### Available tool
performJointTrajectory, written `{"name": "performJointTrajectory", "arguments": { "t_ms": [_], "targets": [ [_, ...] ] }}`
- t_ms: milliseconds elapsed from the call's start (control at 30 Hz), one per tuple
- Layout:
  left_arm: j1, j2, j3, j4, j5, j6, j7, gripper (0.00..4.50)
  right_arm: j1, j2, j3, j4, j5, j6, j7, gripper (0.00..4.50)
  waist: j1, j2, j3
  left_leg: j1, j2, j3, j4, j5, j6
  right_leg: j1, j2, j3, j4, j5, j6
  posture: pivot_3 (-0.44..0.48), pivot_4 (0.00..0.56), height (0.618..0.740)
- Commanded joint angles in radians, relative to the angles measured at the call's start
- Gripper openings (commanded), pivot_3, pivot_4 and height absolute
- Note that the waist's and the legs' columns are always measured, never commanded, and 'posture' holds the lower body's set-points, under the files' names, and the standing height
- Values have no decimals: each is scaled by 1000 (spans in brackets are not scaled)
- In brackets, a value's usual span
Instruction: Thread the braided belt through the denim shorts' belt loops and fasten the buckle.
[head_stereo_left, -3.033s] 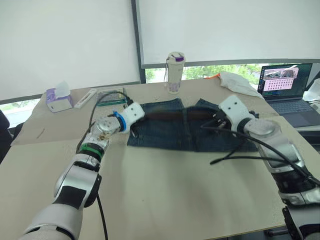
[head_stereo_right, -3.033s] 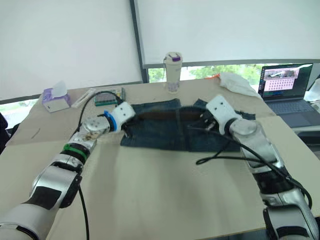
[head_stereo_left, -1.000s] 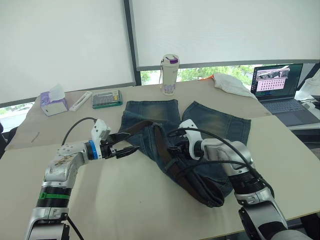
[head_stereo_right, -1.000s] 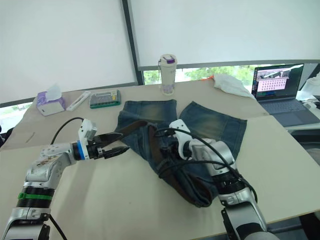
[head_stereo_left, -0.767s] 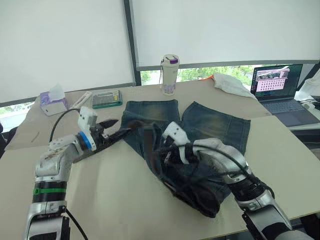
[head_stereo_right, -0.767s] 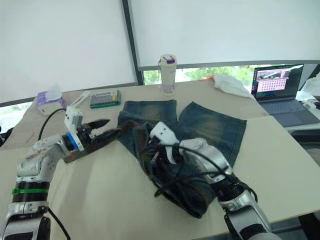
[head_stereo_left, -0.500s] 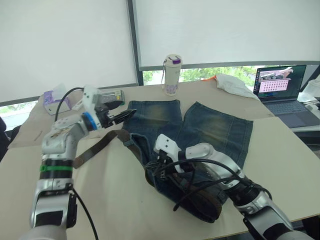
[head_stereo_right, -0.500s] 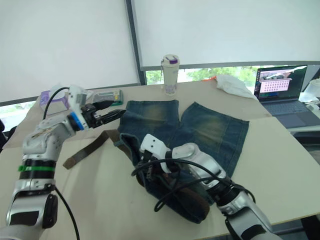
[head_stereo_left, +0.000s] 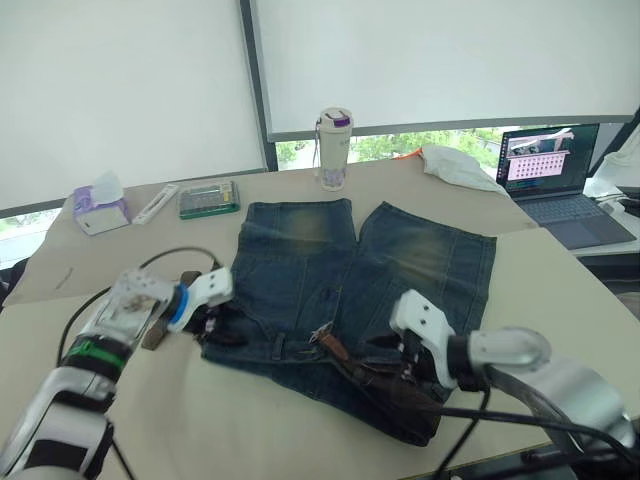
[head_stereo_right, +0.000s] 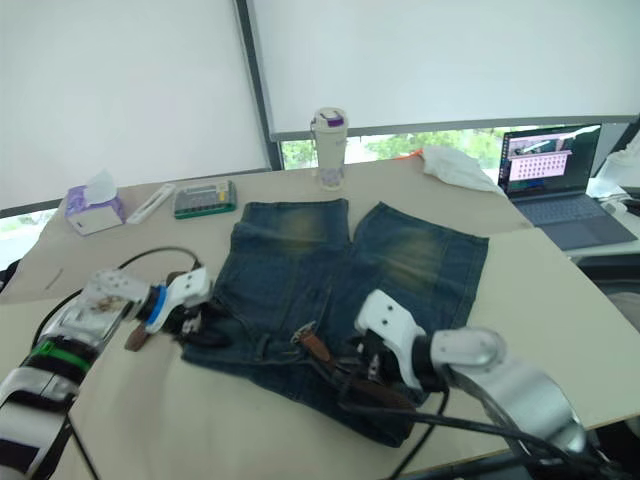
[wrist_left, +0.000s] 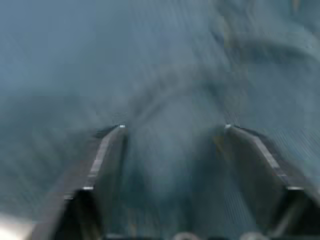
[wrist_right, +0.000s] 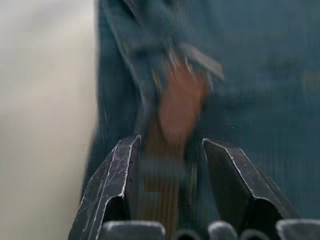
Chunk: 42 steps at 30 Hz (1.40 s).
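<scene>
Right gripper (wrist_right: 170, 145) is seen spread, fingers straddling the dark olive-brown braided belt (head_stereo_left: 375, 375) with its reddish leather tip, unclamped. Left gripper (wrist_left: 172, 127) is likewise spread over the waistband of the faded blue denim shorts (head_stereo_left: 400, 260), spread flat on the beige table (head_stereo_left: 560, 270). Risk judged: belt slipping back through loops, since nothing is gripped. Both forearms are held low, angled inward.

No text can be read anywhere (laptop screen (head_stereo_left: 545, 159) too small)

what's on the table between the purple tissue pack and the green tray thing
A slim white remote-like bar lies angled between the purple tissue pack and the green tray, in the left eye view.
</scene>
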<state>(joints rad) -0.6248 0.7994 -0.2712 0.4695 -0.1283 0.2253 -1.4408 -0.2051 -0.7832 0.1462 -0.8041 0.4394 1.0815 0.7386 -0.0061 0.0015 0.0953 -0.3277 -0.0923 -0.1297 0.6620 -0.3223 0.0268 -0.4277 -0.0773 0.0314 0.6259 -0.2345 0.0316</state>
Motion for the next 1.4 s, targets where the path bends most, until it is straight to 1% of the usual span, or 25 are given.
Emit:
{"name": "performJointTrajectory", "arguments": {
  "t_ms": [33,100,167,200,267,333,367,400,433,500,567,633,667,733,800,867,933,967,1033,1100,1133,1167,1233,1300,1400],
  "targets": [
    [-5,-24,98,-100,-89,23,17,3046,38,-104,48,-98,-25,35,-19,2287,25,-1,0,0,-1,0,0,-1,1,0,0,-1,-2,0,0,0,150,740],
    [31,-21,111,-151,-103,33,11,3617,36,-104,70,-97,0,84,-37,2287,29,-1,0,0,-2,0,2,-2,3,4,0,-3,-3,0,0,0,150,740],
    [72,-25,113,-175,-75,-23,43,4274,19,-149,153,-73,-49,104,-62,2287,24,-1,0,2,-2,1,2,-2,3,4,0,-2,-2,0,0,0,150,740],
    [87,-31,110,-172,-50,-59,70,4477,10,-174,195,-57,-81,104,-74,2287,22,0,0,3,-2,2,2,-1,3,4,-1,-2,-1,0,0,0,150,740],
    [115,-49,100,-157,-5,-87,137,4477,-12,-196,254,-14,-127,107,-105,2287,18,-1,0,4,-1,2,1,-1,2,4,-1,-1,-2,0,0,0,150,740],
    [161,-60,83,-161,28,-74,182,4500,-32,-222,291,20,-171,112,-132,1730,17,-1,0,5,0,3,0,-1,1,4,0,-1,-3,0,0,0,150,740],
    [204,-50,63,-189,40,-43,178,4500,-38,-243,296,32,-191,114,-143,1484,16,-2,-1,6,0,3,0,-1,1,4,0,0,-2,0,0,0,150,740],
    [235,-40,51,-213,48,-22,172,4500,-41,-258,297,36,-202,116,-150,1089,16,-3,-3,6,0,3,0,-1,1,5,0,0,-3,0,0,0,150,740],
    [281,-17,29,-257,55,-8,149,4500,-45,-292,300,46,-225,116,-158,795,17,-3,-5,7,0,3,-1,-1,1,6,0,1,-2,0,1,0,150,740],
    [350,9,9,-367,26,51,118,4500,-41,-364,304,55,-258,104,-153,83,20,1,-7,8,0,4,-1,-2,3,7,-1,1,-4,0,1,0,150,740],
    [396,2,6,-489,-37,142,116,4500,-19,-416,288,62,-274,85,-148,34,28,6,-9,9,-2,5,-1,-3,5,8,0,0,-7,-1,2,0,150,740],
    [416,-41,10,-599,-105,242,151,4500,22,-454,250,76,-285,57,-153,34,39,6,-9,9,-2,5,0,-4,7,8,0,-1,-10,-1,2,0,150,740],
    [414,-74,21,-639,-140,289,180,4500,53,-466,217,68,-272,41,-140,34,45,6,-9,8,-2,5,0,-4,7,10,0,0,-11,-1,2,0,150,740],
    [409,-114,54,-696,-207,360,209,4500,109,-454,133,33,-214,11,-99,34,54,4,-8,8,-3,5,1,-5,8,11,-1,0,-12,-1,2,0,150,740],
    [412,-129,127,-744,-311,433,212,4500,166,-406,7,-9,-141,0,-58,854,52,0,-6,7,-3,5,1,-5,8,12,0,0,-12,-1,2,0,150,740],
    [417,-133,210,-776,-419,525,232,4500,208,-335,-118,-54,-67,9,-30,1517,44,-3,-4,6,0,5,1,-3,5,9,0,2,-10,0,1,0,150,740],
    [421,-132,276,-785,-488,593,271,4500,230,-287,-199,-83,-28,5,-18,2235,38,-3,-3,6,2,5,0,-2,4,7,1,3,-7,0,1,0,150,740],
    [417,-135,335,-779,-551,655,302,4500,236,-258,-246,-100,3,10,-9,2578,32,-3,-1,6,3,5,-1,-2,3,6,1,3,-6,0,1,0,150,740],
    [398,-113,492,-738,-727,833,343,4500,217,-176,-331,-129,90,7,0,3262,27,-3,0,7,3,6,-1,-2,3,5,1,4,-4,0,1,0,150,740],
    [383,-72,624,-675,-864,974,370,4500,177,-109,-356,-142,158,0,-5,3932,19,-3,1,8,3,5,-2,-2,3,5,2,3,-3,0,1,0,150,740],
    [377,-56,684,-626,-879,996,404,4500,151,-79,-342,-144,180,-10,-12,4261,16,-4,1,8,3,5,-2,-2,4,5,2,2,-2,-1,1,0,150,740],
    [371,-45,723,-588,-889,1009,432,4500,129,-59,-328,-144,195,-12,-21,4261,15,-4,1,9,3,5,-2,-3,4,5,2,1,-2,-1,1,0,150,740],
    [356,-27,767,-501,-812,933,504,4500,86,-41,-259,-139,190,-30,-31,4261,16,-3,2,10,2,5,-2,-2,2,6,2,0,-2,-1,1,0,150,740],
    [366,-2,736,-458,-683,788,541,4500,53,-27,-215,-126,186,-44,-40,4261,22,-3,2,10,1,5,-2,-2,2,6,1,0,-3,-1,1,0,150,740],
    [397,54,652,-403,-525,614,527,4500,-2,21,-188,-113,220,-71,-39,4261,25,-4,2,10,1,5,-3,-1,1,6,0,0,-7,0,0,0,150,740]
  ]
}}
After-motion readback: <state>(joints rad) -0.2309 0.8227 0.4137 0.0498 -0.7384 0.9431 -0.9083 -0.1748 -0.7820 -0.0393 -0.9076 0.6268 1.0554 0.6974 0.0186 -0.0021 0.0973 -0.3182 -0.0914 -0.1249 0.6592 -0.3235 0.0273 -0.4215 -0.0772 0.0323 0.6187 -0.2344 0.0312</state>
